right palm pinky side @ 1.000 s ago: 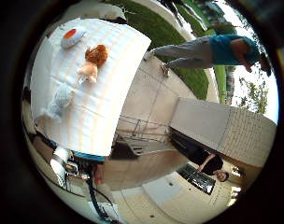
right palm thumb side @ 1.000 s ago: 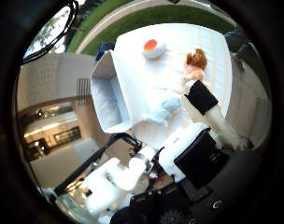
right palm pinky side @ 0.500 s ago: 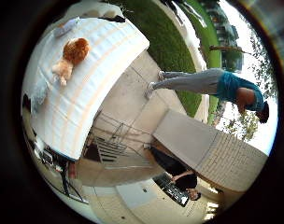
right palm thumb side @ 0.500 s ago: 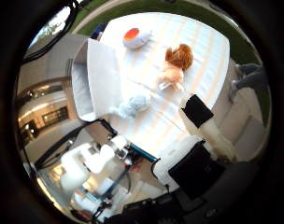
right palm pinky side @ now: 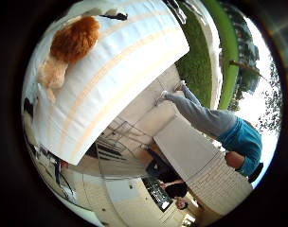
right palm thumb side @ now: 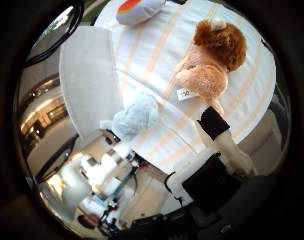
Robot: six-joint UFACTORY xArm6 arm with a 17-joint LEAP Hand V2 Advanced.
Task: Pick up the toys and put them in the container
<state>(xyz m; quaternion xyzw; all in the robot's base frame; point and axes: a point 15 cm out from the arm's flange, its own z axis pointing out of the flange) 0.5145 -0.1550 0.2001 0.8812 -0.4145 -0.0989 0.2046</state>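
In the right thumb side palm view, an orange-brown plush toy lies on the striped white tablecloth. A small white-grey plush toy lies beside it, next to the white container. A red and white toy lies at the table's far end. My hand is above the table near the orange-brown plush, its white and black fingers straight and holding nothing. The right little finger side palm view shows the orange-brown plush on the cloth.
The arm's base stands at the table's edge beside the container. Below the table's side is a paved patio with a metal rack. A lawn lies beyond.
The camera has come closer to the table, so the orange-brown plush and white-grey plush fill more of the views. The toys themselves have not moved.
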